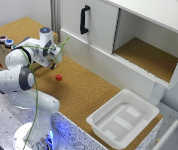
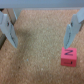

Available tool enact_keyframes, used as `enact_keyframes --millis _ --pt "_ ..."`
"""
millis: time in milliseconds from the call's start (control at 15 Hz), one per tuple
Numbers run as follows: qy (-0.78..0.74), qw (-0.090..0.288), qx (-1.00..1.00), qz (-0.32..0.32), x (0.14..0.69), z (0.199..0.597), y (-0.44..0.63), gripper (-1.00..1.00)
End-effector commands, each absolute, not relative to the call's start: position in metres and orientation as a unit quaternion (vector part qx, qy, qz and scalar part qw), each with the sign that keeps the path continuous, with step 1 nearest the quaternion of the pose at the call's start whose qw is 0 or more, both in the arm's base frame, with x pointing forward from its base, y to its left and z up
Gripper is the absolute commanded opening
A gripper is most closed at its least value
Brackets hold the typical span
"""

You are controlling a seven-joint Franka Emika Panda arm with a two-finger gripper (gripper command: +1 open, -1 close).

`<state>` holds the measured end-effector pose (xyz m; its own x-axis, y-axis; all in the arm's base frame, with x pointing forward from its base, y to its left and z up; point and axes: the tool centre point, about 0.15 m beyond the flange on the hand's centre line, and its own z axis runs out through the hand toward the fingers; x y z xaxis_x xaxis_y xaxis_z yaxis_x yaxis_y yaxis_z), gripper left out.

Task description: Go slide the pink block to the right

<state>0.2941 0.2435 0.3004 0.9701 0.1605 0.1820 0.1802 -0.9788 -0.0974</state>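
Observation:
The pink block (image 1: pixel 58 77) is a tiny red-pink cube lying on the cork tabletop (image 1: pixel 84 92). My gripper (image 1: pixel 53 64) hangs well above the table, a little to the exterior view's left of the block and apart from it. In the wrist view my gripper (image 2: pixel 41 37) is open and empty, with both fingers (image 2: pixel 9 30) spread wide over bare cork. The pink block (image 2: pixel 67 56) shows there with a dark mark on its top, lying just beyond the tip of one finger, outside the gap between them.
A white plastic tray (image 1: pixel 123 117) stands on the table at the exterior view's right front. A white cabinet with a black handle (image 1: pixel 84 20) and an open compartment (image 1: pixel 144 55) runs along the back. A box with round buttons (image 1: pixel 4 40) sits at the far left.

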Motion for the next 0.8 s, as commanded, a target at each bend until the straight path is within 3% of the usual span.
enact_keyframes --millis 0,133,200,733 --pt "-0.107 0.101 -0.985 -0.085 0.298 0.257 0.259 1.0" --pt "-0.107 0.105 -0.985 -0.087 0.305 0.252 0.263 1.0" --pt "-0.1 0.104 -0.986 -0.081 0.308 0.246 0.263 -1.0" --pt "-0.068 0.097 -0.991 -0.068 0.342 0.223 0.24 -1.0"
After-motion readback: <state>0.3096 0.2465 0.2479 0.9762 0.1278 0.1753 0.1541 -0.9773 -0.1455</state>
